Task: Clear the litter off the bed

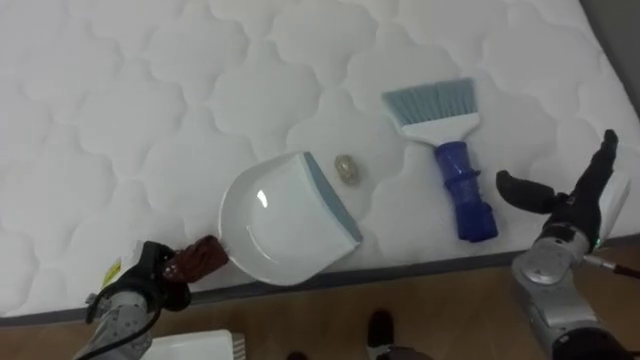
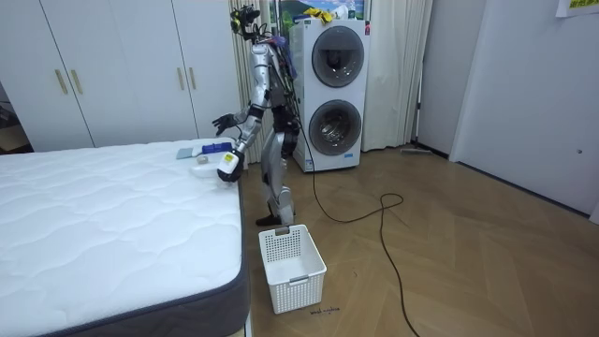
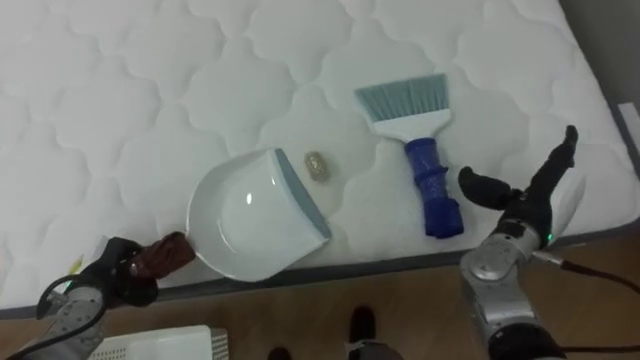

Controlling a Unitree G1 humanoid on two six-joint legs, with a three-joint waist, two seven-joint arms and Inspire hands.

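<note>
The dustpan (image 1: 280,215) handle's end is hidden in the left hand (image 1: 148,270)

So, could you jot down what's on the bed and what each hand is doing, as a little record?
Bed: white quilted mattress
Dustpan: white, at the near edge
Left hand: curled round the dustpan's brown handle
Scrap: small crumpled ball by the dustpan's lip
Brush: blue handle, lying flat, unheld
Right hand: open, beside the brush handle, not touching
</note>
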